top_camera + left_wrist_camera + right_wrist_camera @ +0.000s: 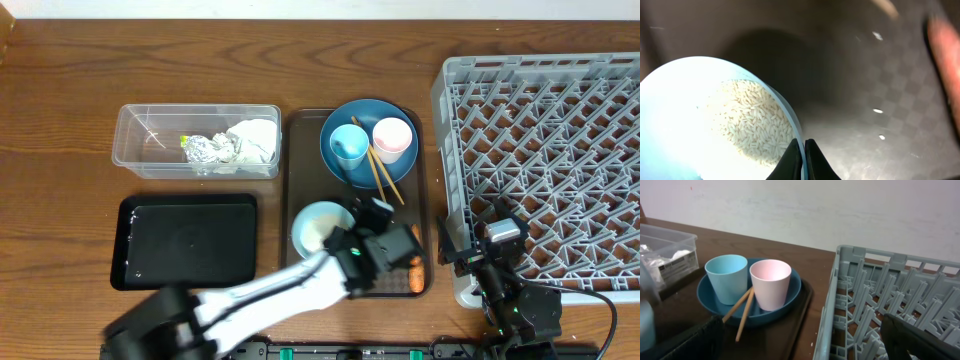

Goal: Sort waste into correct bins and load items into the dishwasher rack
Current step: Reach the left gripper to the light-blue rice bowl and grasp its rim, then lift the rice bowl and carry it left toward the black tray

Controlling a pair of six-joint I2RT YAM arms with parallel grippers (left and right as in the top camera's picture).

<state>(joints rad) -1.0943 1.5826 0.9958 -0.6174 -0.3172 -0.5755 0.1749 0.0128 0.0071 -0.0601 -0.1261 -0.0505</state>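
Observation:
A white-and-pale-blue bowl (316, 228) holding loose rice grains (755, 125) is held just above the front of the brown serving tray (300, 160). My left gripper (803, 143) is shut on the bowl's right rim (799, 131), one finger inside and one outside. A small orange carrot (415, 272) lies on the tray to its right. The dark-blue dish (368, 165) carries the light-blue cup (727, 277), the pink cup (770, 282) and the chopsticks (742, 310). My right gripper (802, 345) stands open at the near-left corner of the grey rack (545, 150), holding nothing.
A clear tub (150, 135) at the back left holds a foil wrapper (203, 150) and a white tissue (252, 140). In front of it lies a black tray (187, 242). My left arm (250, 295) reaches in from the bottom left.

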